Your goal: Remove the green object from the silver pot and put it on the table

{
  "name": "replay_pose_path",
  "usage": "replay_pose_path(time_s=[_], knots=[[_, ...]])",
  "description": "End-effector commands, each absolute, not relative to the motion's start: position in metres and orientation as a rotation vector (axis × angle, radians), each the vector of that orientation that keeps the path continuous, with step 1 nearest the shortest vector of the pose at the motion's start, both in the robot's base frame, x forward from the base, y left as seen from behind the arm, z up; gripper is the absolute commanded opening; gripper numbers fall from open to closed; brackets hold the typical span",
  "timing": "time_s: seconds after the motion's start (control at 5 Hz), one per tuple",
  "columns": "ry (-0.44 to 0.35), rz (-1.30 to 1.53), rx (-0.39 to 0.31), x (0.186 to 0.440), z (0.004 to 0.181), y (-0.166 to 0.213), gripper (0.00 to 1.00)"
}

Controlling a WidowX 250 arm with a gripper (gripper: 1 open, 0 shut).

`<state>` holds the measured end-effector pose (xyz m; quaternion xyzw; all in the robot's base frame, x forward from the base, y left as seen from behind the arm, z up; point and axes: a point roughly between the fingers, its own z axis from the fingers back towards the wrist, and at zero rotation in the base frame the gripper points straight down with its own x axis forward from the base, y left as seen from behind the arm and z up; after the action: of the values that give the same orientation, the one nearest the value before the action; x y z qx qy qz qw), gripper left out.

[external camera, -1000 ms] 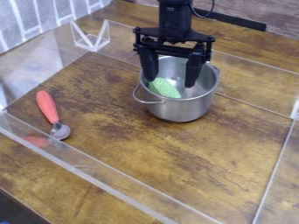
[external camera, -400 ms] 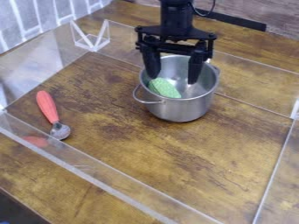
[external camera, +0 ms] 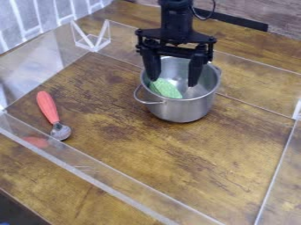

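Arm [external camera: 177, 16] cut off at top edge. Far interior of silver pot [external camera: 179, 107] partly hidden behind end effector [external camera: 172, 74].

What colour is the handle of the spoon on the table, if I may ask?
Red, best seen in the camera view.

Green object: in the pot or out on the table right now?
In: the green object lies inside the silver pot, seen below the rim between the open gripper's fingers.
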<state>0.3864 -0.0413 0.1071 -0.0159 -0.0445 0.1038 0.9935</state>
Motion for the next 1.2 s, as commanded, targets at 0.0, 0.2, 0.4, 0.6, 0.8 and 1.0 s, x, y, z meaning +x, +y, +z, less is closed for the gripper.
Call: replay_pose_path(time_s=[0.0,0.2,0.4,0.6,0.8,1.0], knots=[[-0.162,0.197,-0.043,0.389,0.13,-0.046,1.0],[-0.172,0.2,-0.042,0.39,0.13,-0.045,1.0],[-0.179,0.203,-0.041,0.391,0.131,-0.044,1.0],[-0.166,0.21,-0.035,0.392,0.12,-0.043,1.0],[-0.155,0.216,-0.029,0.393,0.109,-0.043,1.0],[-0.146,0.222,-0.025,0.394,0.099,-0.044,1.0]])
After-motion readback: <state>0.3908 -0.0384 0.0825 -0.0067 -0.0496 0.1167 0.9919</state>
